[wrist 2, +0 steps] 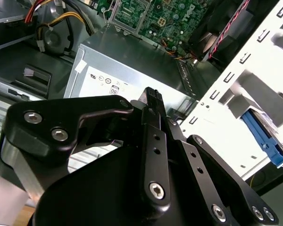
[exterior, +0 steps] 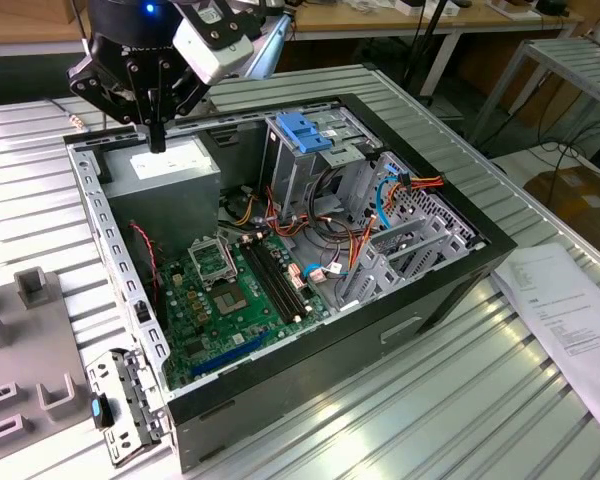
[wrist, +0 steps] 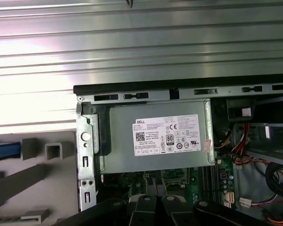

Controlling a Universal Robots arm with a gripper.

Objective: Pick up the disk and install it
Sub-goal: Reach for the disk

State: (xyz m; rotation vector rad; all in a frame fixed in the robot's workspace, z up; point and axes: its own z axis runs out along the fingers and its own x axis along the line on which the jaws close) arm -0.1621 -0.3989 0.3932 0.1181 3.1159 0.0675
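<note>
The flat silver-metal, blue-framed disk (wrist 2: 269,140) lies outside the computer, just beyond the pale perforated side wall (wrist 2: 236,89) in the second wrist view; in the first wrist view a strip of its blue carrier edge shows in the grey plastic slotted fixture (wrist: 53,150) on the ribbed aluminium counter (exterior: 460,400); nothing holds it. Beside the fixture lies the open black desktop computer case (exterior: 450,185); inside it are a green motherboard (exterior: 230,290), a bare-metal drive cage (exterior: 300,170) topped by a blue plastic latch (exterior: 305,130) and, at the far corner on the exterior view's left, a grey power supply box (exterior: 165,165) with a white label. The black two-fingered end effector (exterior: 157,145) hangs over that box, fingers drawn together and empty; whether its tips touch the box I cannot tell.

By my reading the task stands at its first step, the approach for the pick-up, with nothing installed. That step calls for parted fingers, a clear path across the side wall to the fixture, and a square line-up on the disk's edges; little of the disk seems to stand free for a grip.
</note>
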